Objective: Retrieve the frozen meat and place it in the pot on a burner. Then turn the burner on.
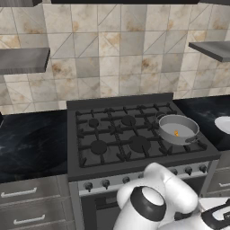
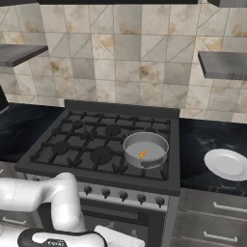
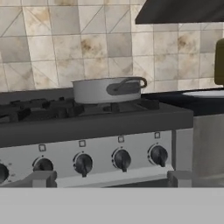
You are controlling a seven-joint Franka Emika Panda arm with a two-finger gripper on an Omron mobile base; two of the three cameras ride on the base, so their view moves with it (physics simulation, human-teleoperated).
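Meat (image 1: 176, 133) sits in the pot (image 1: 178, 128) already, a tiny orange-yellow chunk on the pale floor, so I judge the placing done and the burner step in hand. The pot stands on the front right burner of the stove (image 1: 134, 134), its short handle pointing toward the front edge.

My gripper (image 3: 111, 178) is low in front of the stove, level with the control panel, and its two fingertips (image 3: 41, 178) stand wide apart with nothing between them. A row of dark round knobs (image 3: 122, 159) faces me just ahead. I cannot read from here which knob governs the pot's burner; the second knob from the right lies nearest below the pot, so that is my guess. The next move calls for easing forward, centring the open jaws on that knob, closing on its ridge and twisting.

The pot is shallow, wide, round grey metal with a smooth wall. The grates are dark, angular and matte; the panel is flat pale grey. The counter (image 1: 31, 143) beside the stove is glossy black, and a white dish (image 2: 226, 164) rests on the counter to the right. Behind, the wall tiles are beige and mottled.
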